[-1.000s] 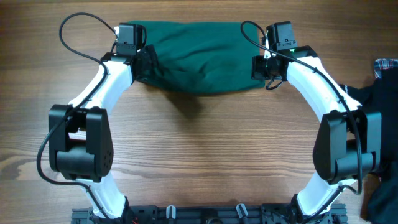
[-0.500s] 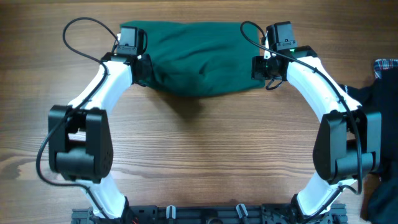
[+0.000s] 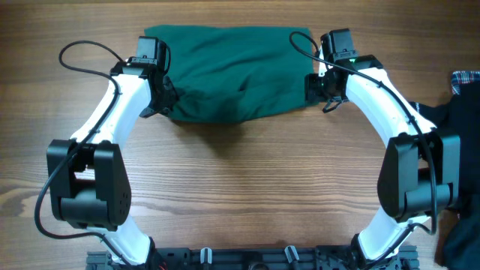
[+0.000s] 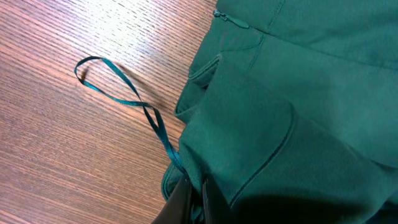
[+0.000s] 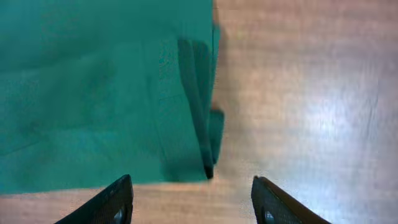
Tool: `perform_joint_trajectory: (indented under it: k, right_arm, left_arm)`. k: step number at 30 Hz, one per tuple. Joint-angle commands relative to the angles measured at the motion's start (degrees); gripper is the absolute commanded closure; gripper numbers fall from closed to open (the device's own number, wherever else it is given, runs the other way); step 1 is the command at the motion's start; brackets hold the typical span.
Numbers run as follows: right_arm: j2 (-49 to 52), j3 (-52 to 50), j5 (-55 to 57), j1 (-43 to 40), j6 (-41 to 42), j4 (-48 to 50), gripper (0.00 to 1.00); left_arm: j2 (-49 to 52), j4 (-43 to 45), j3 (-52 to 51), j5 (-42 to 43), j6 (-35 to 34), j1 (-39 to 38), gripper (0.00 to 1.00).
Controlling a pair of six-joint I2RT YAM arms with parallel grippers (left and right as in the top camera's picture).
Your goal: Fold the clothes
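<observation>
The clothes (image 3: 232, 71), one dark green garment, lie bunched across the far middle of the table. My left gripper (image 3: 168, 103) is at their lower left edge. In the left wrist view it (image 4: 195, 182) is shut on a fold of the green fabric (image 4: 298, 93), and a thin cord loop (image 4: 118, 87) trails onto the wood beside it. My right gripper (image 3: 312, 84) stands open at the garment's right edge. In the right wrist view it (image 5: 191, 180) holds nothing, and the corner of the clothes (image 5: 93, 93) lies just ahead of its fingers (image 5: 118, 199).
A black garment (image 3: 461, 112) with a plaid cloth (image 3: 469, 77) on it lies at the table's right edge. Bare wood table (image 3: 247, 187) fills the near half between the two arms.
My left gripper has shut on the garment's left edge and shifted left and toward the near side, pulling that edge with it. The right arm has stayed put.
</observation>
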Motion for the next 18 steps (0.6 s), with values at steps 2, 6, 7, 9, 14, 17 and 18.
perform_joint_trajectory:
  k: [2,6,7,9,14,17,18]
  right_arm:
    - [1.51,-0.44,0.81,0.07,-1.57,3.54,0.39]
    - [1.51,-3.39,0.83,0.07,-2.91,7.89,0.39]
    - [1.51,-4.57,0.81,0.07,-2.86,8.92,0.39]
    - [1.51,-6.36,0.79,0.07,-2.82,10.16,0.4]
    - [1.51,-7.58,-1.81,0.07,-2.82,12.07,0.59]
    - [1.51,-7.58,-1.84,0.07,-2.73,11.3,0.76]
    - [1.51,-7.58,-1.84,0.07,-2.69,10.62,0.84]
  left_arm:
    - [-1.05,0.35,0.44,0.74,-1.2,0.2,0.95]
    - [-1.05,0.66,0.42,0.74,-1.2,0.2,0.94]
    - [-1.05,0.66,0.44,0.72,-1.2,0.2,0.94]
    - [-1.05,0.81,0.44,0.72,-1.2,0.2,0.92]
    - [-1.05,0.81,0.42,0.72,-1.2,0.2,0.92]
    - [-1.07,0.76,0.44,0.72,-1.18,0.2,0.92]
    - [-1.07,0.79,0.44,0.72,-1.2,0.2,0.92]
